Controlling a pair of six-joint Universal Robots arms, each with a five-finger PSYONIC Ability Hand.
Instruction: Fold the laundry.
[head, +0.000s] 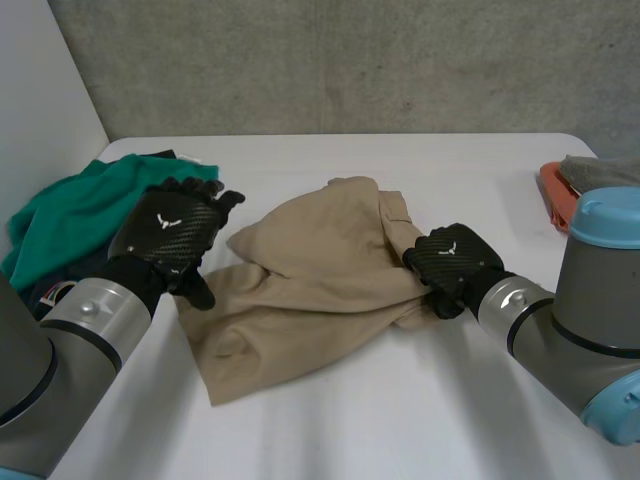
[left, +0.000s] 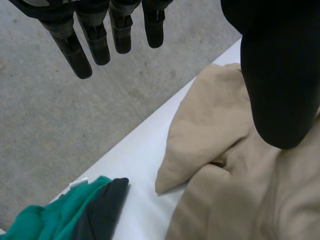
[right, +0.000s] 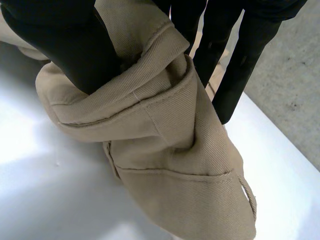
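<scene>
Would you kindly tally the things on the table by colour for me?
beige garment: 1
green garment: 1
dark cloth under the green one: 1
grey cloth in the tray: 1
orange tray: 1
Total: 5

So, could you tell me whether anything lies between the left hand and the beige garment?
Nothing visible does. The left hand hangs open over the beige garment at its edge. The green cloth pile lies off to its side, apart from the garment. The right hand pinches the garment's opposite edge.
</scene>
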